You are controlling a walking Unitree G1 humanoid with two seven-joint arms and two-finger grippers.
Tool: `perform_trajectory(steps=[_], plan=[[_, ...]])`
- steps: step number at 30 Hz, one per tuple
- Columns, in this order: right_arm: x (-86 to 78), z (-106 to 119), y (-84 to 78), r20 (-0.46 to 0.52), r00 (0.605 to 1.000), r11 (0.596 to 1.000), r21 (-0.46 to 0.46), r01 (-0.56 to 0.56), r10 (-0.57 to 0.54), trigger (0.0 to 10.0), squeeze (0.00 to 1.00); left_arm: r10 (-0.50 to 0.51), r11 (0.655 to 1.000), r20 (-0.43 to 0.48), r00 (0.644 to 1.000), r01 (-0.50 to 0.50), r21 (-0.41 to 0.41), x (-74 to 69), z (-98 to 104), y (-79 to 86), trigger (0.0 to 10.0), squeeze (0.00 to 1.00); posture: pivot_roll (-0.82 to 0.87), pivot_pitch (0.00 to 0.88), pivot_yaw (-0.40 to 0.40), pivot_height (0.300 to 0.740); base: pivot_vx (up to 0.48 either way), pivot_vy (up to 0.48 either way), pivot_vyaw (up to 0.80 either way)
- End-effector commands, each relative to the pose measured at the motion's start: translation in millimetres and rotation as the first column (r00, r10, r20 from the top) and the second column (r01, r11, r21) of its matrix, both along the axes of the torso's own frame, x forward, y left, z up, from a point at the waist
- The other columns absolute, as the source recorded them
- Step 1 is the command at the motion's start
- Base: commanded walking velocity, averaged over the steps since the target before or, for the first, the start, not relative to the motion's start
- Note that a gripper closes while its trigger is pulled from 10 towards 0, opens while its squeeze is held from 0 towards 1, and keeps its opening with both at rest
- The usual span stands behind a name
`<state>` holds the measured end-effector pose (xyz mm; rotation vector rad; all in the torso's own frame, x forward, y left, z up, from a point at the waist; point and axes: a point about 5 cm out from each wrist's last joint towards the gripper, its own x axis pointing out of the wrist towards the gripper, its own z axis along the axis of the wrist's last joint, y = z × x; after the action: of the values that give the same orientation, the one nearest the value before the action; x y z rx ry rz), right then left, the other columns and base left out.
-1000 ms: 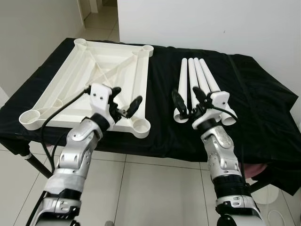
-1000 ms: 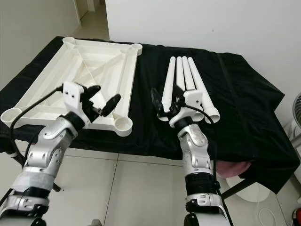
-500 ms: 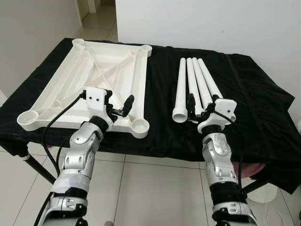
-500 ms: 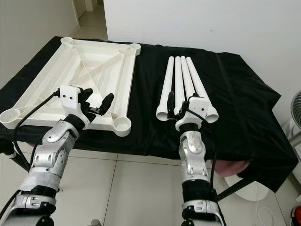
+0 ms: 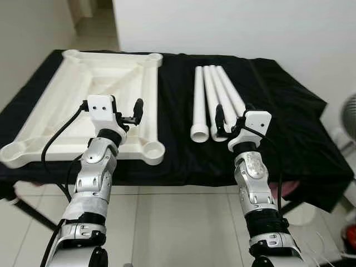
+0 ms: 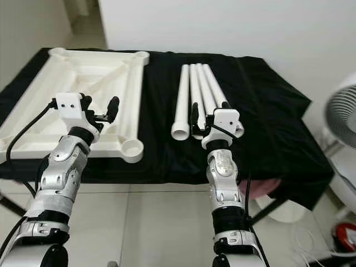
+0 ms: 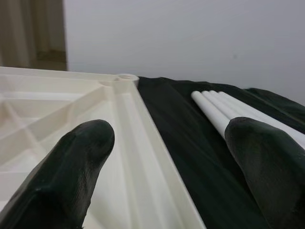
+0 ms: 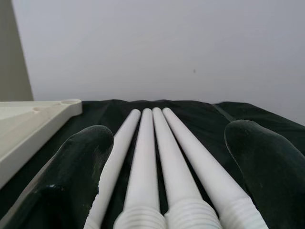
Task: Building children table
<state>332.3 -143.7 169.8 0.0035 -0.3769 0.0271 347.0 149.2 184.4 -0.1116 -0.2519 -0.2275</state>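
Black cloth (image 5: 278, 111) covers the tabletop, which stands on pale floor tiles (image 5: 178, 222) against a white wall (image 5: 233, 28), with a doorway at the upper left of the frame and a fan (image 6: 340, 117) at the right edge. The white table panel (image 5: 72, 94) lies upside down on the left of the cloth, and four white legs (image 5: 214, 97) lie side by side in the middle. The left hand (image 5: 127, 113) hovers with fingers spread wide over the panel's near right edge; the right hand (image 5: 228, 118), fingers also wide, sits at the legs' near ends, gripping nothing.
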Motion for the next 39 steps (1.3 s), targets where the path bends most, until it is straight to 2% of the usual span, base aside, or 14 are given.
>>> perform_trajectory(steps=[1, 6, 12, 21, 39], plan=[[2.4, 2.6, 4.1, 0.009, 1.0, 1.0, -0.014, -0.01, 0.01, 10.0, 0.0, 0.028, 1.0, 0.006, 1.0, -0.028, 0.012, 1.0, 0.8, 2.2, 10.0, 0.0, -0.03, 0.0, -0.045, 0.74, 0.0, 0.0, -0.8], [2.5, 3.4, 3.4, 0.022, 1.0, 1.0, -0.014, 0.001, -0.001, 10.0, 0.0, 0.05, 0.999, 0.006, 0.999, -0.05, -0.013, -0.7, 2.0, 6.8, 10.0, 0.0, -0.03, 0.0, -0.042, 0.74, 0.0, 0.0, -0.66], [2.3, 2.9, 3.0, 0.033, 0.999, 1.0, -0.025, 0.004, -0.003, 10.0, 0.0, 0.082, 0.996, 0.009, 0.997, -0.082, -0.021, -1.4, 1.3, 11.8, 10.0, 0.0, -0.03, 0.0, -0.045, 0.74, 0.0, 0.0, 0.0], [4.4, 3.8, 2.3, 0.037, 0.999, 1.0, -0.023, 0.003, -0.002, 10.0, 0.0, 0.078, 0.997, 0.012, 0.997, -0.078, -0.015, -1.8, 1.6, 12.3, 10.0, 0.0, -0.02, 0.0, -0.048, 0.74, 0.0, 0.0, 0.0], [5.0, 1.7, 3.2, 0.041, 0.999, 0.999, -0.032, 0.001, 0.0, 10.0, 0.0, 0.063, 0.998, 0.013, 0.998, -0.063, -0.001, -3.2, 1.0, 9.2, 10.0, 0.0, -0.01, 0.0, -0.051, 0.74, 0.0, 0.292, 0.0]])
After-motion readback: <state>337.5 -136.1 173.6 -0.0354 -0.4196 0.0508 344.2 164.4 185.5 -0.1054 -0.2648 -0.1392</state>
